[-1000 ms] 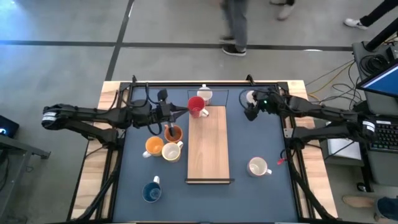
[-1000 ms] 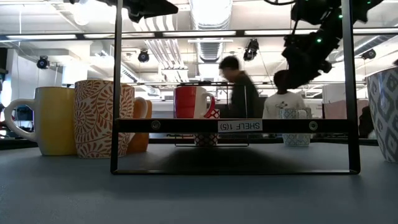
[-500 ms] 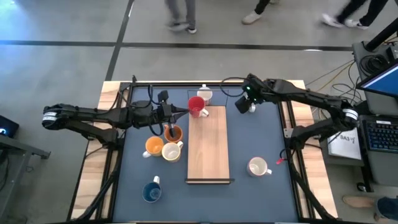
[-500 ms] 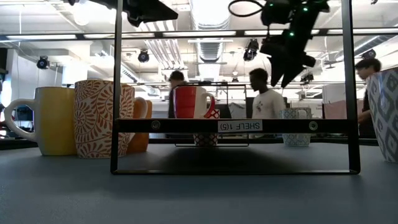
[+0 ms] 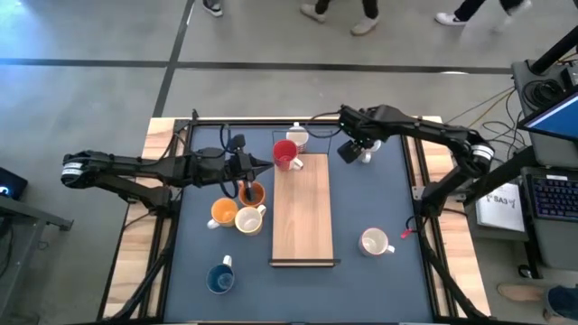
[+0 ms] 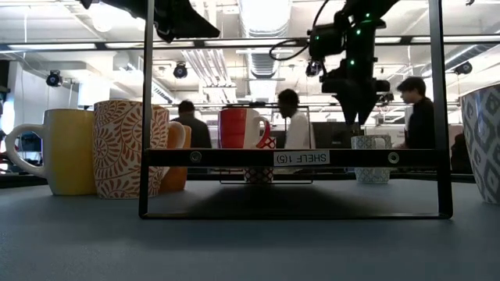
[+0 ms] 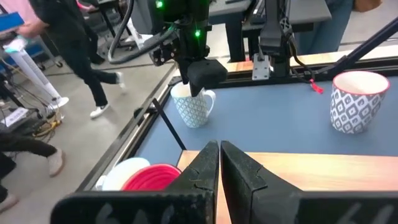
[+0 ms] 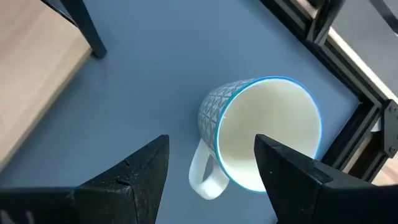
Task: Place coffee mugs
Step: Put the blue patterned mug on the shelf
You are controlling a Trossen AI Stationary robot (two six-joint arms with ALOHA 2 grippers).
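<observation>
Two grippers: right gripper [image 8: 211, 163] half open above patterned mug [image 8: 261, 134]; left gripper [image 7: 219, 163] closed beside red mug [image 5: 285, 153].

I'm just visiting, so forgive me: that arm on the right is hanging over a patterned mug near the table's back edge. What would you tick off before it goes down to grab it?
1. Right gripper open: ok, fingers about half open.
2. Right gripper above the blue-rimmed mug: ok, the mug shows between the fingers, slightly off centre.
3. Mug upright and empty: ok, its white inside is bare.
4. Handle position known: ok, it points toward the gripper's side.
5. Space around the mug: ok, bare blue mat nearby, with the table frame close behind it.
6. Left gripper out of the way: ok, shut beside the red mug, well apart.
</observation>
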